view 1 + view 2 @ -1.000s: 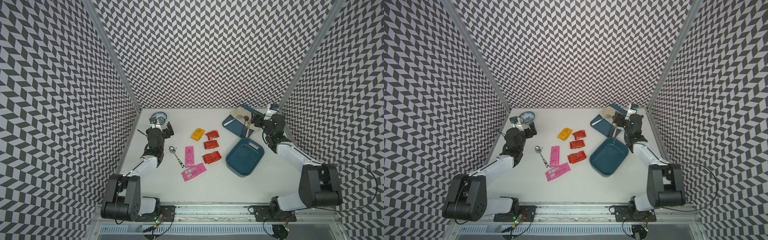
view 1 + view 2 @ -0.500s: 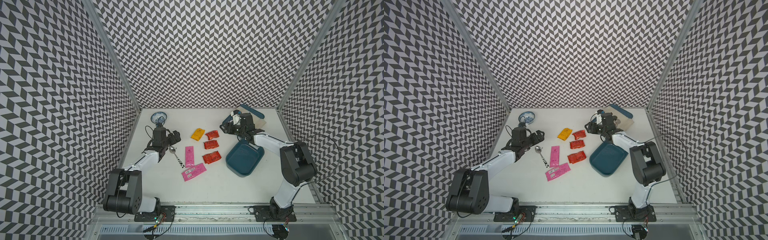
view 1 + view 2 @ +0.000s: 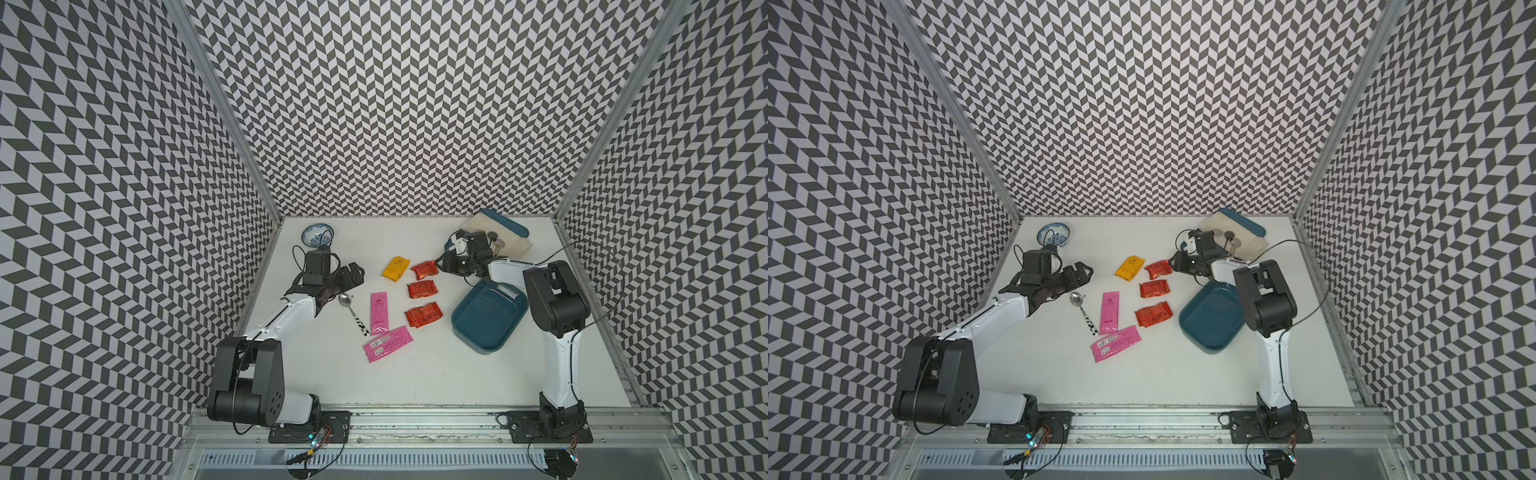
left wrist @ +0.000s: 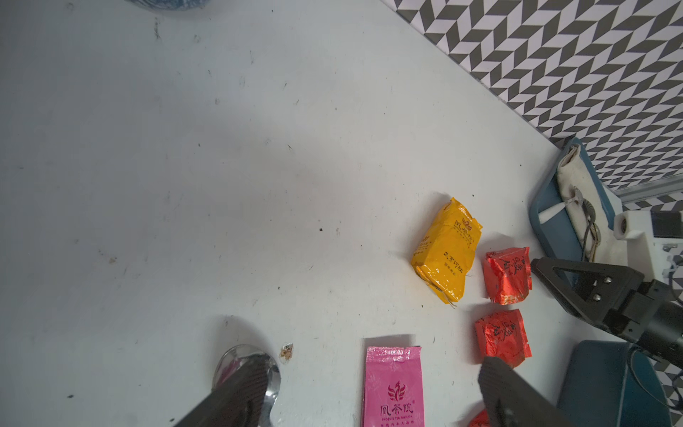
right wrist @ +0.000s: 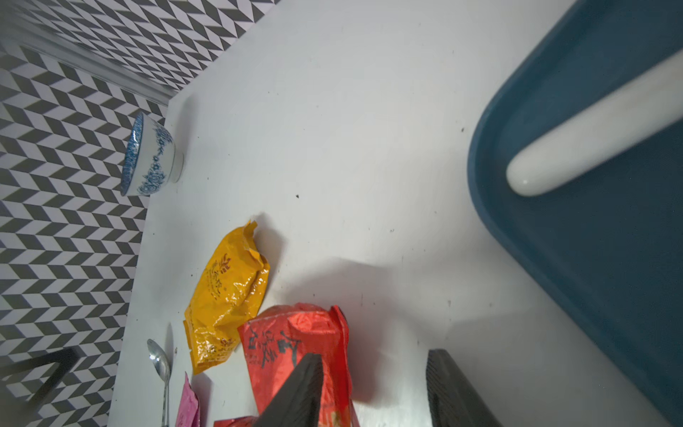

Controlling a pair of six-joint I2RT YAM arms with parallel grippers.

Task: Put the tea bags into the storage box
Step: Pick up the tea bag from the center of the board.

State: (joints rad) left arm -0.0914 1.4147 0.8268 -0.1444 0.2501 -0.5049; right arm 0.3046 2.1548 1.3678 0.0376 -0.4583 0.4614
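Several tea bags lie loose mid-table in both top views: a yellow one (image 3: 395, 268), three red foil ones (image 3: 424, 270) (image 3: 422, 289) (image 3: 423, 314), a pink sachet (image 3: 378, 307) and a white-labelled pink one (image 3: 387, 344). The teal storage box (image 3: 488, 318) stands to their right with nothing in it. My right gripper (image 5: 375, 355) is open and low at the rearmost red packet (image 5: 292, 340). One finger is over its edge and the other over bare table. My left gripper (image 4: 369, 384) is open, spanning the spoon bowl (image 4: 251, 366) and the pink sachet (image 4: 393, 388).
A flat blue tray (image 3: 513, 224) with beige cloth and spoons sits at the back right, just behind my right gripper. A blue-and-white bowl (image 3: 318, 235) stands at the back left. The patterned-handle spoon (image 3: 353, 311) lies left of the pink sachet. Patterned walls enclose three sides.
My right arm swung from over the tray leftward and down to the rearmost red packet, its jaws narrowing. My left arm reached forward and right towards the spoon.
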